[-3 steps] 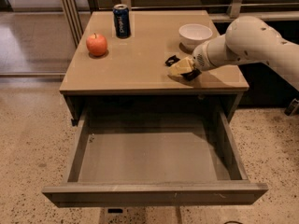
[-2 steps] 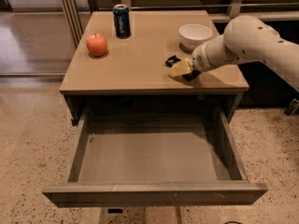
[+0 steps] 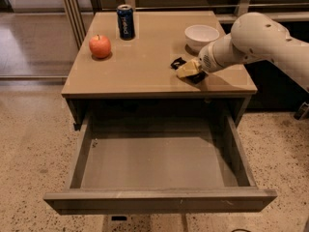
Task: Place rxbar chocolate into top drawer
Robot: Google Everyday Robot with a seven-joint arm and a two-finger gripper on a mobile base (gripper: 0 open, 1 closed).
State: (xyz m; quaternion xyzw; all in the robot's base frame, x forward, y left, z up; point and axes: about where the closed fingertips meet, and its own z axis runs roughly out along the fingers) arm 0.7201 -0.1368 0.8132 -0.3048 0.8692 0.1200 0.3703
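Your gripper [image 3: 189,70] is low on the desk [image 3: 145,74] near the right front corner, over the black snack bar [image 3: 177,62]. You cannot tell whether it has hold. The drawer [image 3: 159,161] stands open under the front edge.

We read this as an office-like test room: speckled terrazzo floor [image 3: 29,144], metal-framed glass partition [image 3: 72,13] at 11 o'clock, plain tan laminate table [image 3: 145,66] with its shallow grey-brown top drawer [image 3: 154,163] open. The white arm's gripper [image 3: 189,70] lies at the tabletop's 3 o'clock.
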